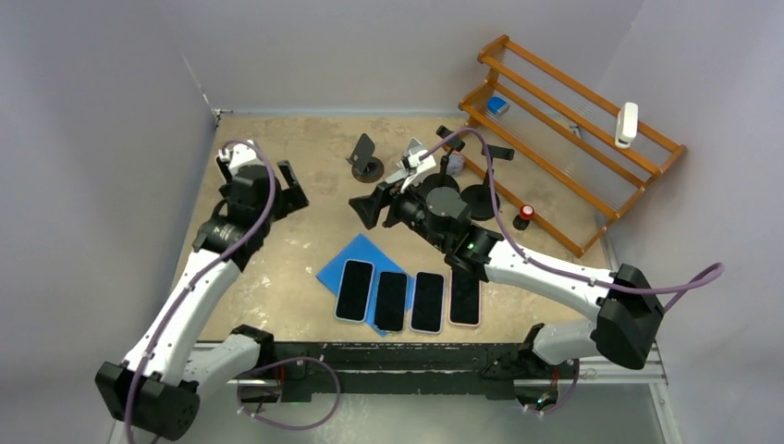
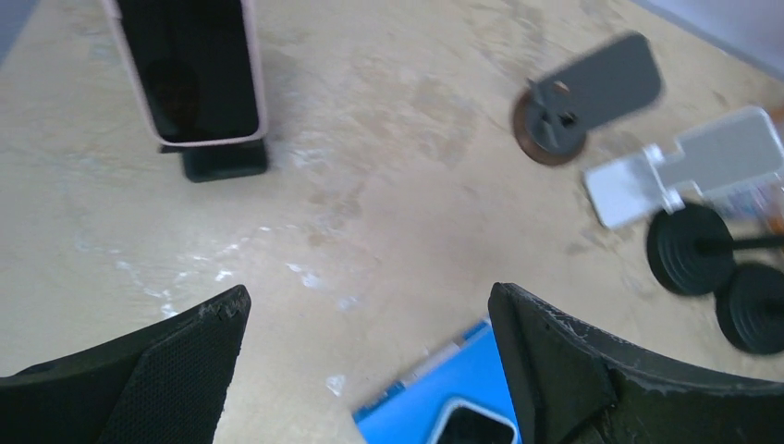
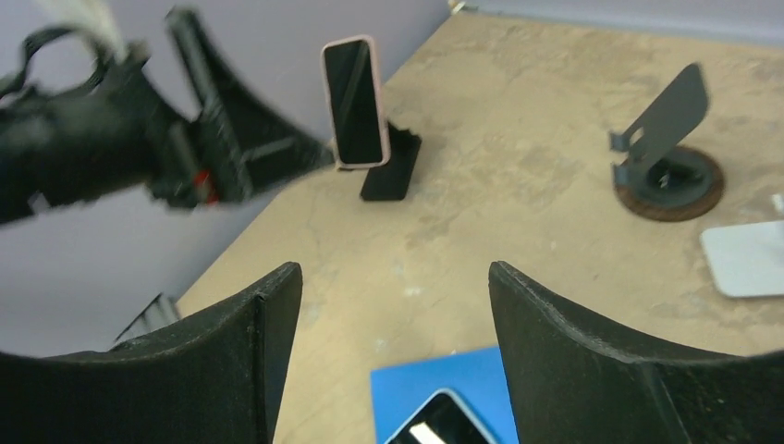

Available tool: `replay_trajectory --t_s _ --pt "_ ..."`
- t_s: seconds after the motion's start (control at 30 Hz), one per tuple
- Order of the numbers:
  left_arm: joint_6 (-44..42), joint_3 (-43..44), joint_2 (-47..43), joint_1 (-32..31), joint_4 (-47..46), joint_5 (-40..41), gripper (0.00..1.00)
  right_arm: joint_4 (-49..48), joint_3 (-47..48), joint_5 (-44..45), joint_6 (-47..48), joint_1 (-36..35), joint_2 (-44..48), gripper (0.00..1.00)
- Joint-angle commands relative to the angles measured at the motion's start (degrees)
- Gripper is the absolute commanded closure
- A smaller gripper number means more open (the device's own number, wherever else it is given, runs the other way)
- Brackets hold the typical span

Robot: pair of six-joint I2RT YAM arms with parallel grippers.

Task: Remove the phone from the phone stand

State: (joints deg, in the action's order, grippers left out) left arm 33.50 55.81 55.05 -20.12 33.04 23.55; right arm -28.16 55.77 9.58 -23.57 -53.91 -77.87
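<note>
So the pink-cased phone (image 3: 354,102) sits upright in the black phone stand (image 3: 390,166) on the left side of the worktop (image 3: 518,185). The left hand (image 2: 370,296) is near it, fingers spread wide, gripping nothing. The right hand (image 3: 393,273) is open and empty too, hanging further back near the blue mat (image 3: 434,379).

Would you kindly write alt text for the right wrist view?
A pink-cased phone stands upright on a black phone stand on the tan table. An empty grey tilted stand sits to its right; the wrist's own black jaws stand open in the foreground.
</note>
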Motion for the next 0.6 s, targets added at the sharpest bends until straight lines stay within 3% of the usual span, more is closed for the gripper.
replay_trajectory --t_s 0.0,0.1,0.3,0.57 --pt "1.8 5.1 4.9 11.7 0.5 -6.8 0.00 0.5 -1.4 -7.4 -4.6 -0.3 3.5 0.25" --pt "1.5 6.3 9.3 19.3 0.0 -11.4 0.00 0.4 -3.6 -9.1 -5.3 -0.5 5.1 0.25" --pt "0.5 8.5 17.3 25.5 -1.7 -11.0 0.00 0.2 -8.3 -9.4 -6.3 -0.5 7.9 0.26" --pt "-8.0 11.3 24.1 28.5 -7.2 -11.7 0.00 -0.2 -11.2 -11.7 -6.9 -0.6 10.9 0.25"
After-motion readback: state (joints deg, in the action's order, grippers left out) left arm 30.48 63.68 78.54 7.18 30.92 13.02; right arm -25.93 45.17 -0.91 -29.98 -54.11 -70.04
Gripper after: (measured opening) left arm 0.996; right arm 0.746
